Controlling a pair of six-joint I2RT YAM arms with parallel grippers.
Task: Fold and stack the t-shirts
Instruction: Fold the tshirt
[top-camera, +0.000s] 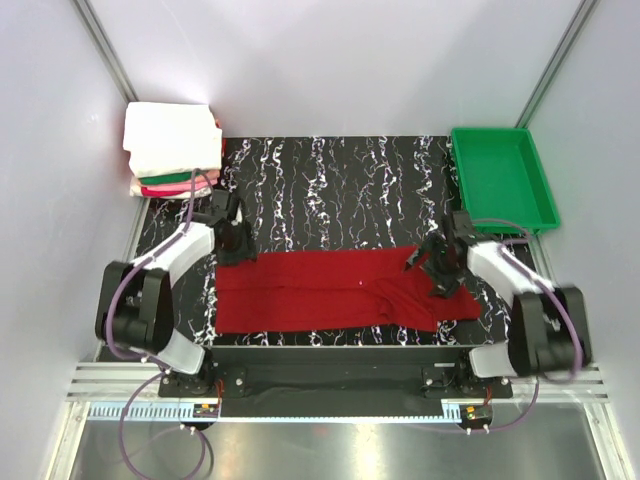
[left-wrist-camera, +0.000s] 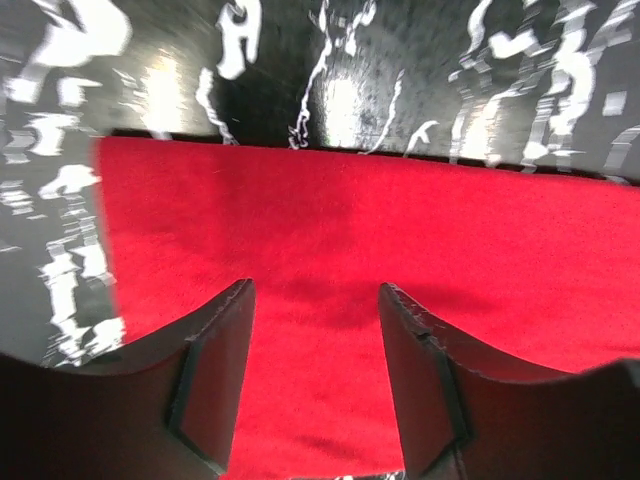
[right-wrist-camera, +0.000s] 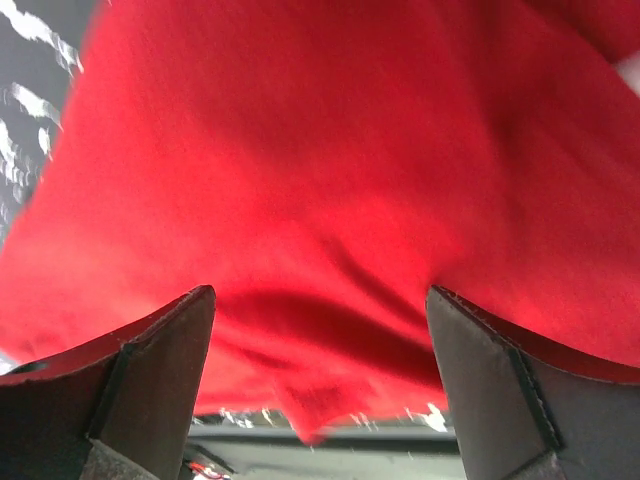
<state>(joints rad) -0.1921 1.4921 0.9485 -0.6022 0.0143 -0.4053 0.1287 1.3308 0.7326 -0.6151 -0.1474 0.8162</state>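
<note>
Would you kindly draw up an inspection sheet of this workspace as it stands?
Surface: black, white-veined tabletop; nothing spilt seen.
Job's things: red t-shirt spread along the near edge, rumpled at its right end; stack of folded shirts, white on top, at the far left corner.
Clutter: green tray at the far right corner.
Grippers: left pincer half open and closing above the shirt's far left edge; right pincer open above its right end.
Cables: purple cables loop along both arms, off the cloth.
Surroundings: white walls; metal rail below the arm bases.
</note>
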